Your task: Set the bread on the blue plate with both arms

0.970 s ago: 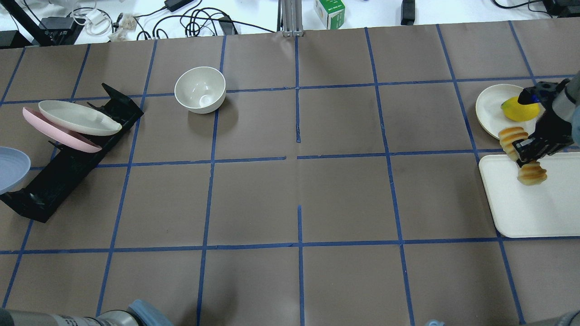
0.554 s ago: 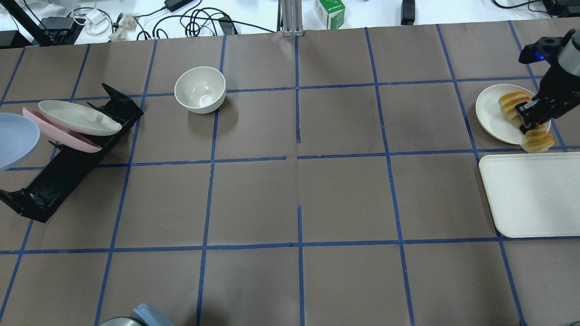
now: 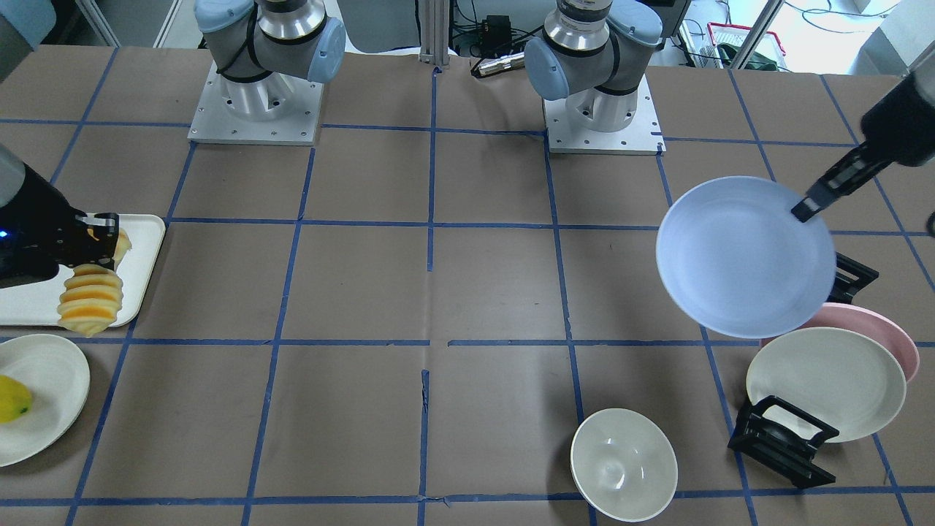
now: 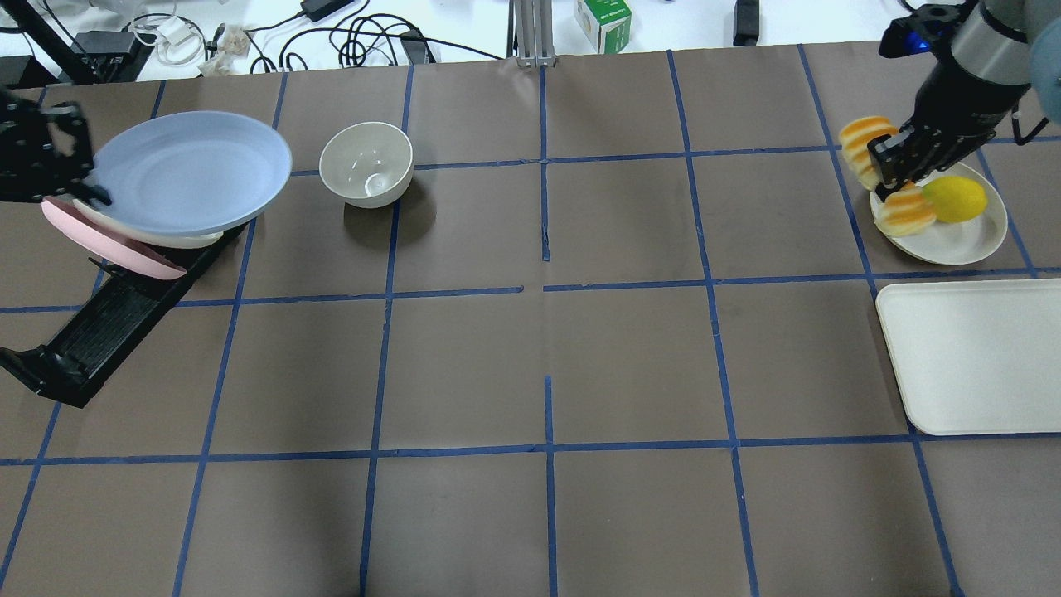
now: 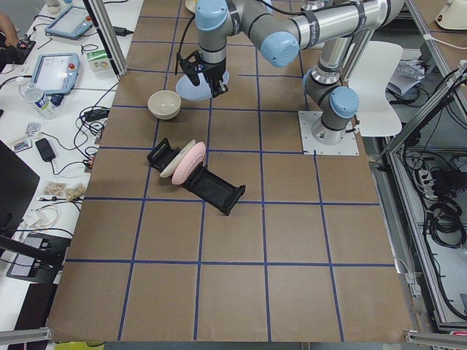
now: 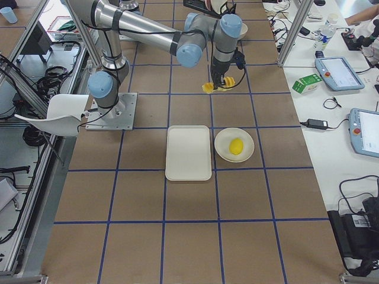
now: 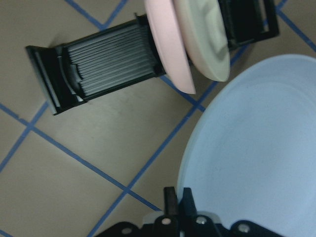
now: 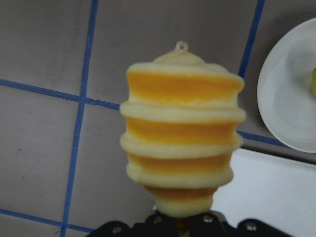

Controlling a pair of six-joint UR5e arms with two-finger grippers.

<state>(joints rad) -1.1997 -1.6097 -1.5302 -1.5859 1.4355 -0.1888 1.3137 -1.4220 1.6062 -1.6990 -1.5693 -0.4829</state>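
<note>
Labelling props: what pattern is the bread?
The bread is striped orange and pale yellow; clearest in the right wrist view.

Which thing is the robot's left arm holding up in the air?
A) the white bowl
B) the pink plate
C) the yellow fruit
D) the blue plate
D: the left gripper pinches the rim of the blue plate and holds it up off the table.

White bowl [image 4: 365, 163], tray [image 4: 974, 356] — yellow fruit [image 4: 955, 199] on cream plate [image 4: 957, 240]
</note>
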